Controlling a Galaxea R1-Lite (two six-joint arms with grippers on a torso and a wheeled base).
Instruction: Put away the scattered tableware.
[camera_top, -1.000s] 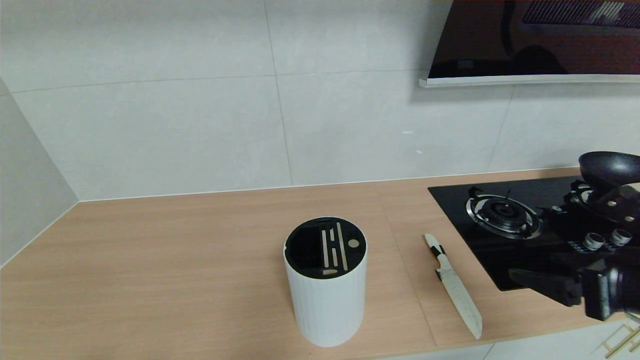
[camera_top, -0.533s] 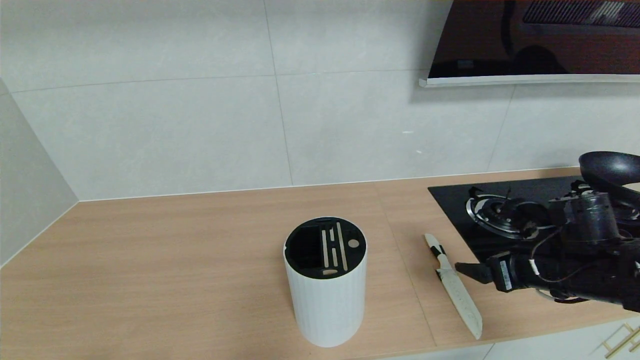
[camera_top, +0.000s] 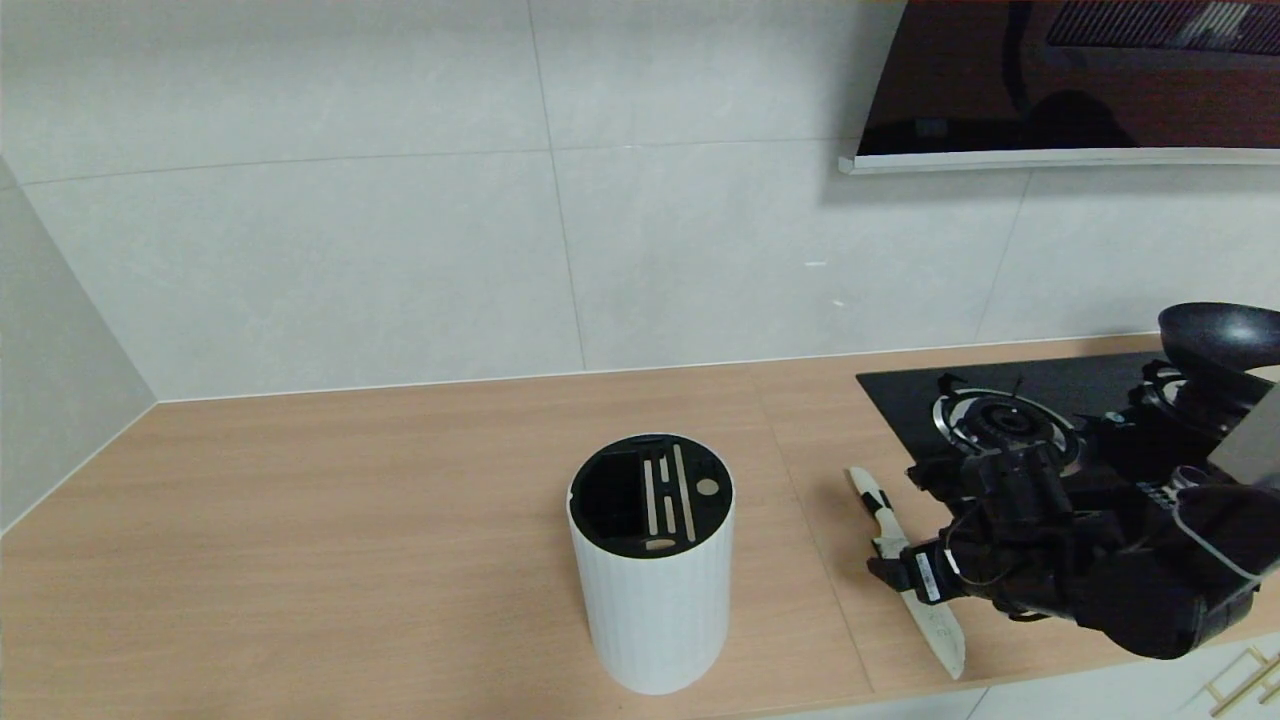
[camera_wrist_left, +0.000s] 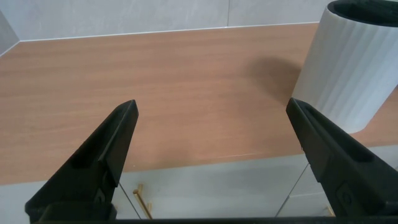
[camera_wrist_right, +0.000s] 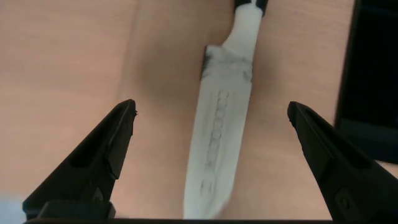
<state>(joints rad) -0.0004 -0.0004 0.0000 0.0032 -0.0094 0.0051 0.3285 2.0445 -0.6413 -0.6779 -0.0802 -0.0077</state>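
Currently, knife (camera_wrist_right: 221, 134) lies flat on tabletop (camera_top: 350, 520) between white ribbed holder (camera_top: 652, 570) and stove (camera_top: 900, 400): pale dimpled blade, black-banded white handle. Right gripper (camera_wrist_right: 210, 109) hovers over blade, fingers spread; left gripper (camera_wrist_left: 211, 109) fingers likewise spread.

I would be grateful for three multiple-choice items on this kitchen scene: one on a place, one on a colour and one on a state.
1. Where does the knife lie?
A. on the counter, between the holder and the stove
B. inside the holder
C. on the stove

2. What colour is the holder's side wall?
A. red
B. white
C. green

3. How does the right pincer stand?
A. shut on the knife
B. shut on a spoon
C. open over the knife

Answers:
1 A, it lies flat on the wood beside the stove.
2 B, the ribbed wall is white under a black top.
3 C, its fingers spread wide on either side of the blade.
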